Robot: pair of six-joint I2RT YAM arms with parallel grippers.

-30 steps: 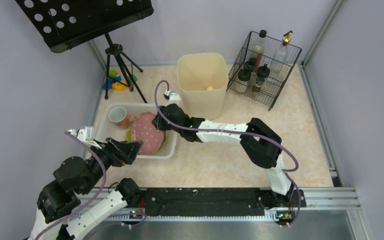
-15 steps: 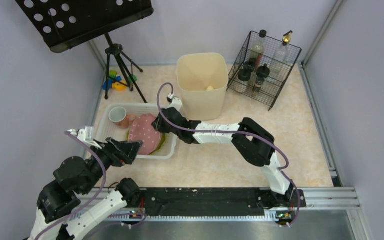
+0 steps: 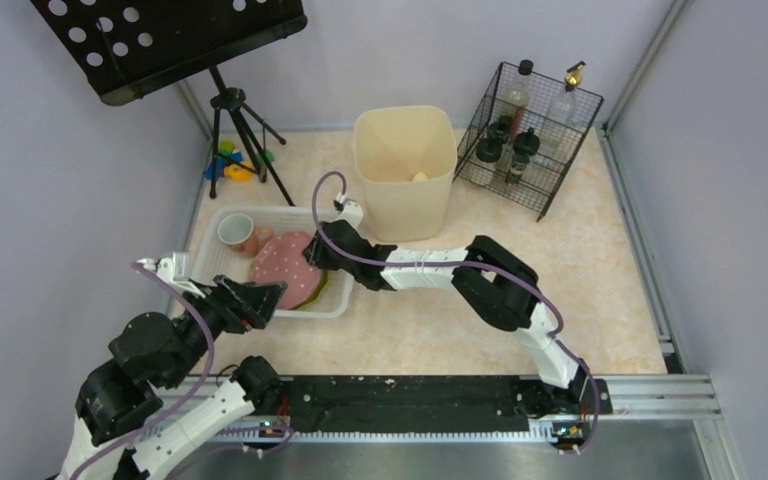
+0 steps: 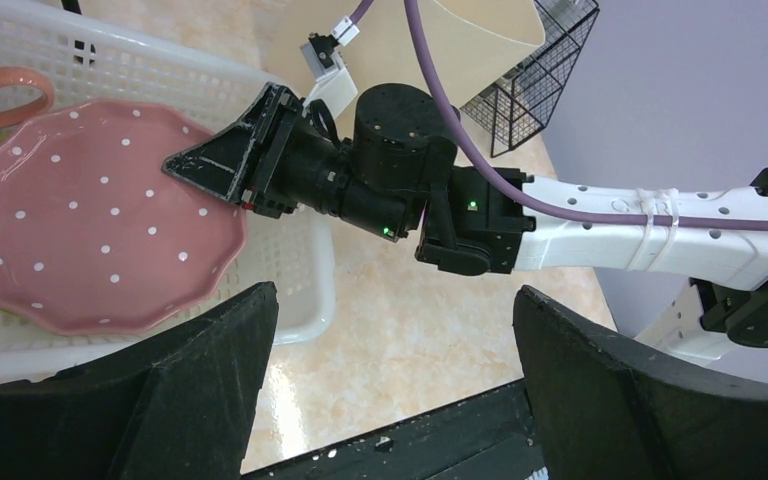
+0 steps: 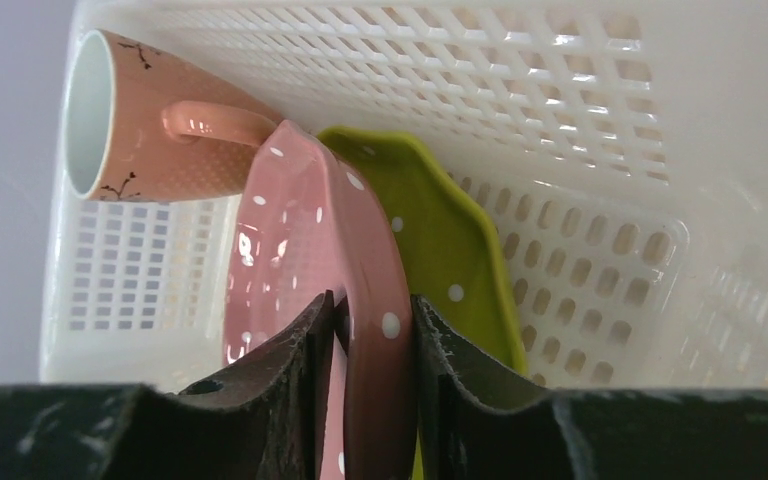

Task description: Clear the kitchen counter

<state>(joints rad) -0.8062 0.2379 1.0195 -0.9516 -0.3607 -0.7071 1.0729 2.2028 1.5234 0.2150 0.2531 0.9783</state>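
Observation:
The kitchen counter [image 3: 460,320] is glossy beige-pink marble. A white perforated basket [image 3: 260,215] stands on its left part. My right gripper [image 3: 312,250] is opening around the rim of a pink polka-dot plate [image 3: 282,268] inside the basket, over a green plate [image 3: 317,290]. In the right wrist view the fingers [image 5: 430,350] straddle the pink plate [image 5: 300,230] edge-on, with the green plate [image 5: 450,250] behind it and a pink mug [image 5: 130,120] beyond. My left gripper [image 3: 260,300] is open and empty, above the basket's near edge [image 4: 305,290].
A cream bin [image 3: 405,170] stands behind the basket. A black wire rack with bottles [image 3: 528,135] is at the back right. A tripod music stand [image 3: 235,110] and small toys [image 3: 230,160] are at the back left. A black rail [image 3: 410,400] runs along the near edge.
My right gripper has moved down with the pink plate, which now lies lower and flatter in the basket. The left arm has not moved.

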